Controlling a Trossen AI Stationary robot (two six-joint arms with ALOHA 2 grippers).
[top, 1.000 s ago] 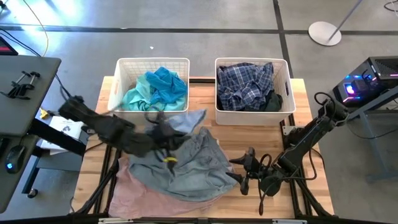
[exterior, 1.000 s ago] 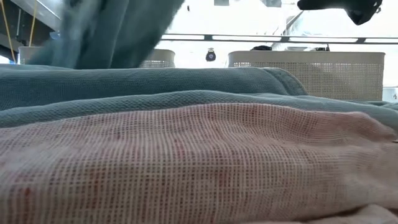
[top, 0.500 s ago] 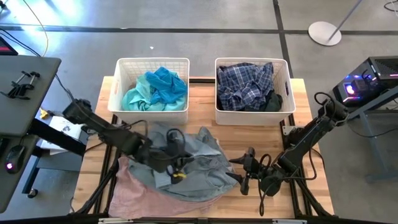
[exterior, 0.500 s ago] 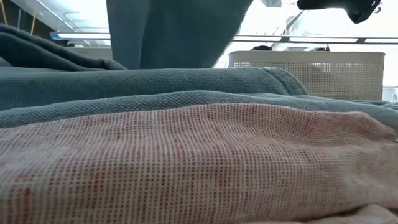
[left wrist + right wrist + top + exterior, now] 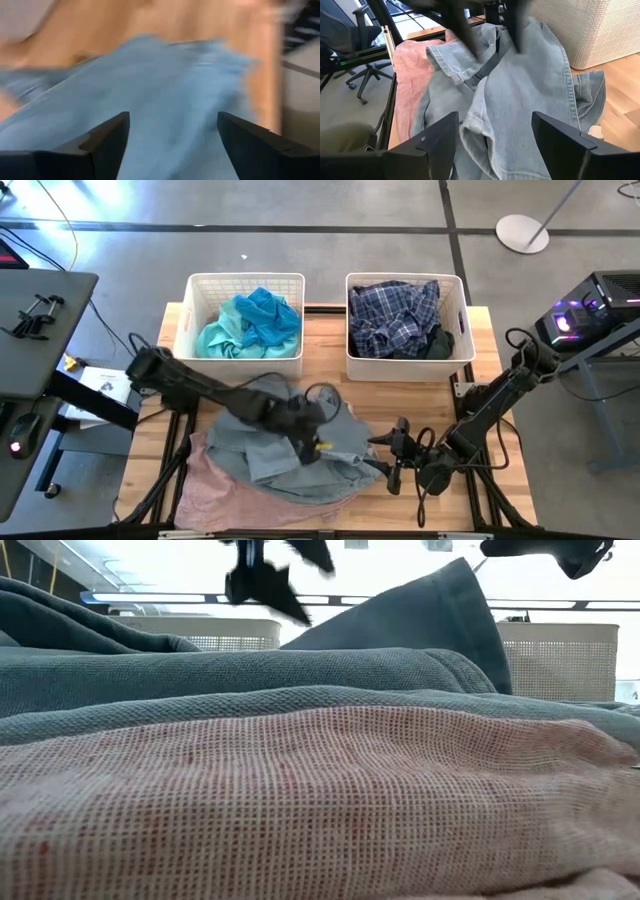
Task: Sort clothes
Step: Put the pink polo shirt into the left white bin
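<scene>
Grey concrete floor surrounds the wooden table (image 5: 320, 320), on which two white baskets stand along the far edge. Left basket (image 5: 196, 290) holds teal clothes (image 5: 250, 320); right basket (image 5: 455, 290) holds a navy-white plaid garment (image 5: 395, 315) with a dark piece beside it.

On the near half of the table lies a pale pink cloth (image 5: 215, 485), and over it the grey-blue denim garment (image 5: 285, 455), crumpled, its long axis running roughly across the table from left to right.

My left gripper (image 5: 318, 408) hangs over the denim's far right part, fingers spread wide and holding nothing; the fabric lies directly beneath and ahead of it in the wrist view. My right gripper (image 5: 393, 448) waits at the table's near right, fingers apart and empty, with the denim's right edge just beside it.

Judgement: the left arm is nearer the denim's bulk; a fresh grasp calls for a straight descent onto the folds below.
</scene>
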